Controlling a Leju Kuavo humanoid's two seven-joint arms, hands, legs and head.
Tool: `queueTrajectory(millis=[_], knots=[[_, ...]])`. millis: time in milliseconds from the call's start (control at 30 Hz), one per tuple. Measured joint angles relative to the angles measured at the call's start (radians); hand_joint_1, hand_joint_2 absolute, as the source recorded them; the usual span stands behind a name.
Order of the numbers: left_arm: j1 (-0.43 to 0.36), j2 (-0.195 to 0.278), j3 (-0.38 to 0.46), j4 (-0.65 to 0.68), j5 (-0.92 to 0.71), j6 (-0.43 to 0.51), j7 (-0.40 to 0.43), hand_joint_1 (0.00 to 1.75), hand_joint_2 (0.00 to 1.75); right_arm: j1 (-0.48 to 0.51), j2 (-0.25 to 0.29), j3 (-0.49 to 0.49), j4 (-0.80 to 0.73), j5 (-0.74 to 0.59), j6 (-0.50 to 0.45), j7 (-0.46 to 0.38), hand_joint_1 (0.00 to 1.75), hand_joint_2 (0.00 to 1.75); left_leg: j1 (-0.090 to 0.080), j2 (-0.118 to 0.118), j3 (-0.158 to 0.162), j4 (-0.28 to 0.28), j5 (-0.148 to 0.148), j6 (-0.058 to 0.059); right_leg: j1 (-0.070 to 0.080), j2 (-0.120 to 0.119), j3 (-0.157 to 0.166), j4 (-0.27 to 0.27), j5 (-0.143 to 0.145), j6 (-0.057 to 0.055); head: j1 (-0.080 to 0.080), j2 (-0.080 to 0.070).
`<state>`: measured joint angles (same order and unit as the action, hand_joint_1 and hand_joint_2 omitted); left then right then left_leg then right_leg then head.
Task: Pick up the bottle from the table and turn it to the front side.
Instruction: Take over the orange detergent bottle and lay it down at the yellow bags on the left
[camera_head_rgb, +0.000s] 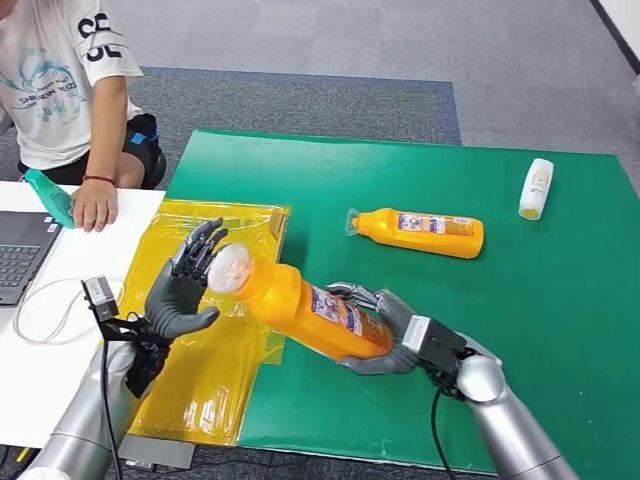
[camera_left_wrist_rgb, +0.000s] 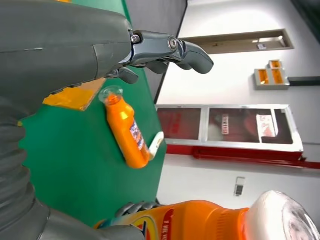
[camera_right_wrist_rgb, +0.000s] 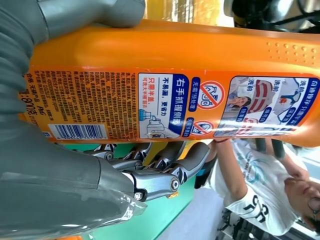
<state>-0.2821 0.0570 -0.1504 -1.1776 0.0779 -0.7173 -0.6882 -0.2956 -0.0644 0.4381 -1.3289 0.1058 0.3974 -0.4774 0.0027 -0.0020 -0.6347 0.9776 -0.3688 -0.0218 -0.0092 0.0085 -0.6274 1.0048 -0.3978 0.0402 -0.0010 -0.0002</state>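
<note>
A green mat (camera_head_rgb: 528, 330) covers most of the head view, with a yellow plastic sheet (camera_head_rgb: 204, 380) overlapping its left edge at lower left. At lower centre the orange detergent bottle (camera_head_rgb: 302, 305) is held off the mat, slanting from its translucent cap (camera_head_rgb: 229, 268) at upper left to its base at lower right. The right hand (camera_head_rgb: 377, 330) grips that lower end, fingers wrapped around the body. The left hand (camera_head_rgb: 185, 285) sits at the cap end with its fingers apart and holds nothing; whether they touch the cap I cannot tell.

The right wrist view shows the side facing that camera: dense small print, a barcode and instruction pictures, probably the back label. To do the turn well, the left hand should steady the cap end while the bottle rolls about its long axis, the right hand easing its hold only once the other end is supported, as the smooth body may slip.

A second orange bottle (camera_head_rgb: 419, 232) lies on the mat at upper centre, a small white bottle (camera_head_rgb: 536, 188) at upper right. A person's hand (camera_head_rgb: 94, 205) rests on a white table (camera_head_rgb: 45, 380) at upper left.
</note>
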Motion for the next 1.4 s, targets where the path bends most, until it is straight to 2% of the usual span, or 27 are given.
queueTrajectory(millis=[67,200,267,567,733,900,1000,1167,1400], knots=[[-0.021,0.001,-0.016,0.027,0.016,-0.044,0.0,0.0,1.75,-0.009,0.005,0.022,-0.001,0.016,-0.021,0.004,1.75,1.75,0.0,0.0,0.0,0.0,0.0,0.0,0.0,0.0,0.0,0.0,0.0,0.0,0.0,0.0],[-0.065,0.006,-0.069,0.064,0.068,-0.215,-0.005,0.0,1.75,-0.033,0.022,0.063,0.0,0.023,-0.045,0.01,1.75,1.75,0.0,0.0,0.0,0.0,0.0,0.0,0.0,0.0,0.0,0.0,0.0,0.0,0.0,0.0],[-0.082,0.011,-0.101,0.075,0.077,-0.271,-0.007,0.0,1.75,-0.048,0.032,0.08,0.001,0.023,-0.051,0.012,1.75,1.75,0.0,0.0,0.0,0.0,0.0,0.0,0.0,0.0,0.0,0.0,0.0,0.0,0.0,0.0],[-0.131,0.046,-0.223,0.104,0.096,-0.365,-0.012,0.0,1.75,-0.091,0.073,0.121,0.028,0.021,-0.075,0.013,1.75,1.75,0.0,0.0,0.0,0.0,0.0,0.0,0.0,0.0,0.0,0.0,0.0,0.0,0.0,0.0],[-0.143,0.069,-0.257,0.104,0.098,-0.36,-0.015,0.0,1.75,-0.101,0.084,0.131,0.042,0.029,-0.097,0.019,1.75,1.75,0.0,0.0,0.0,0.0,0.0,0.0,0.0,0.0,0.0,0.0,0.0,0.0,0.0,0.0],[-0.148,0.082,-0.273,0.105,0.096,-0.32,-0.015,0.0,1.75,-0.099,0.095,0.14,0.046,0.11,-0.174,0.036,1.75,1.75,0.0,0.0,0.0,0.0,0.0,0.0,0.0,0.0,0.0,0.0,0.0,0.0,0.0,0.0],[-0.148,0.082,-0.274,0.105,0.096,-0.315,-0.015,0.0,1.75,-0.098,0.097,0.141,0.046,0.12,-0.187,0.038,1.75,1.75,0.0,0.0,0.0,0.0,0.0,0.0,0.0,0.0,0.0,0.0,0.0,0.0,0.0,0.0],[-0.142,0.071,-0.286,0.104,0.081,-0.197,-0.012,0.0,1.75,-0.062,0.13,0.16,0.036,0.318,-0.342,0.101,1.75,1.75,0.0,0.0,0.0,0.0,0.0,0.0,0.0,0.0,-0.001,0.0,0.0,0.0,0.0,0.0],[-0.122,0.047,-0.287,0.08,0.081,-0.168,-0.015,0.0,1.75,-0.041,0.144,0.16,0.036,0.345,-0.343,0.104,1.75,1.75,0.0,0.0,-0.001,0.0,0.0,0.0,0.0,0.0,-0.001,0.0,0.0,0.0,0.0,0.0]])
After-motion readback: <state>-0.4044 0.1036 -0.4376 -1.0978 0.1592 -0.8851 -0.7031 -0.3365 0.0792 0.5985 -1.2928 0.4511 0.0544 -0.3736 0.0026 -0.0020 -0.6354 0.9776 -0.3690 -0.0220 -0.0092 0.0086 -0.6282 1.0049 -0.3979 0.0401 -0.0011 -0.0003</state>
